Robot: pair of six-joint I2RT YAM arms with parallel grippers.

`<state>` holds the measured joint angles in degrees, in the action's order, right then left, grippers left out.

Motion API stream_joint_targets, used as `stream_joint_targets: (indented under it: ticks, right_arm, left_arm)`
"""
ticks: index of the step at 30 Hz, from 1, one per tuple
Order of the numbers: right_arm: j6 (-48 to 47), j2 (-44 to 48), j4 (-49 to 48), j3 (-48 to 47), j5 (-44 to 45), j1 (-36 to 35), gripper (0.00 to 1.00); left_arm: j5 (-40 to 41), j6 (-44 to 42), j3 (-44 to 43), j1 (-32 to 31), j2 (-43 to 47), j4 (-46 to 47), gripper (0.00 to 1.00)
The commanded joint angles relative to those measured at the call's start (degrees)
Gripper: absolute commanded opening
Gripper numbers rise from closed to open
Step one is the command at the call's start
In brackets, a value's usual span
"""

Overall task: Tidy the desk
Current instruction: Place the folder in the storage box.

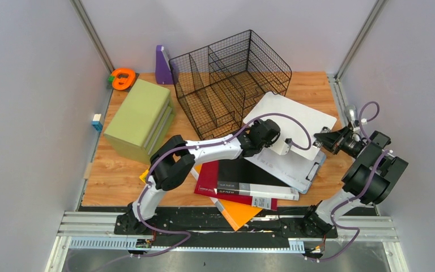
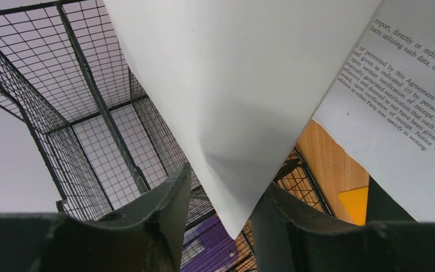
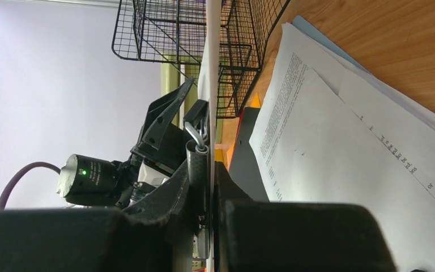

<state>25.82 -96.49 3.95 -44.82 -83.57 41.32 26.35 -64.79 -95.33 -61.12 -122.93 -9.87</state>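
- Top view: left gripper (image 1: pixel 287 146) and right gripper (image 1: pixel 320 139) are at opposite ends of a white sheet, over the desk's (image 1: pixel 311 85) right half.
- Left wrist: the jaws stand apart around the sheet's corner. Best closed squarely, without creasing; desk wood shows beyond.
- Right wrist: fingers (image 3: pixel 195 181) clenched on the sheet's edge, with the desk off to the right.

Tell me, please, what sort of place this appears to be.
Probably a lab cell staged as an office: a wood-grain desk between grey walls, holding a wire file organizer, folders and printed sheets.
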Motion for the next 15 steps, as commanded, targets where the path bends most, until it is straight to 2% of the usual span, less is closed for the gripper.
stream_joint_targets:
  ticks: [1,9,15]
  right_arm:
    - [0.96,3.43,-5.11,1.29,-3.3,-0.3,0.0]
    - [1.14,7.29,-8.05,4.52,-2.9,-0.98,0.0]
    - [2.25,7.28,-10.58,5.94,-1.83,-2.63,0.03]
  left_arm:
    - [1.89,-2.85,-0.37,1.36,0.19,6.36,0.48]
    - [2.02,-5.27,1.03,2.59,-1.04,10.91,0.4]
    - [1.04,-7.01,1.99,4.03,-1.45,13.93,0.38]
